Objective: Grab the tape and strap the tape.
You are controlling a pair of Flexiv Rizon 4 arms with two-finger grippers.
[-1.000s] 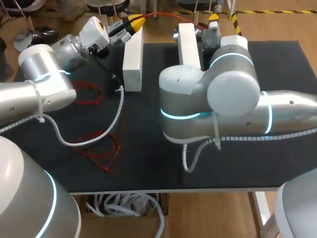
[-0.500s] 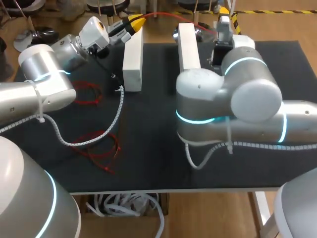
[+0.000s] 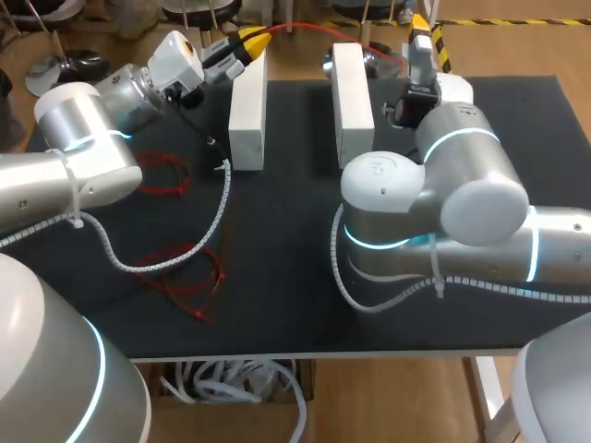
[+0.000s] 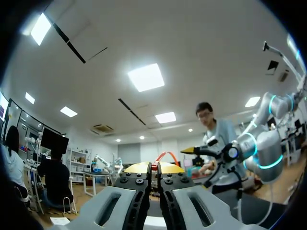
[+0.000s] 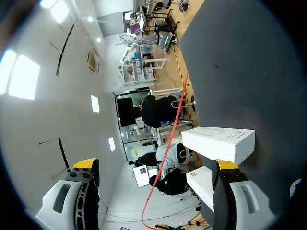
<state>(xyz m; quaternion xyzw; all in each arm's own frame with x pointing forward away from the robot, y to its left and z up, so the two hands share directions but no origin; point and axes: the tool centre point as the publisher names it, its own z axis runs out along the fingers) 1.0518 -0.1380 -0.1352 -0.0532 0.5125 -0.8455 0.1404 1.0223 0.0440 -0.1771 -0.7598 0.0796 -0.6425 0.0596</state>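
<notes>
- The left end effector has its two yellow-tipped fingers pressed together, pinching the red tape between the tips. A short red arc of the tape rises just ahead of them.
- In the head view the left end effector sits at the far edge of the desk, just beside the far end of the left white block.
- From there the red tape runs out of the tips and arcs past the far ends of both blocks towards the right arm's side.
- The right end effector is spread wide, its fingers well apart and touching nothing.
- The red tape shows as a thin line in the gap between them, apart from both fingers.
- In the head view the right end effector points away past the far edge of the desk, near the far end of the right white block.
- The two white blocks lie side by side with a gap between them, lengthwise from near to far.
- The left arm comes in over the desk's left part, and the right arm bends over its right half.
- Two red loops lie flat on the desk's left part, under the left arm's white coiled cable.
</notes>
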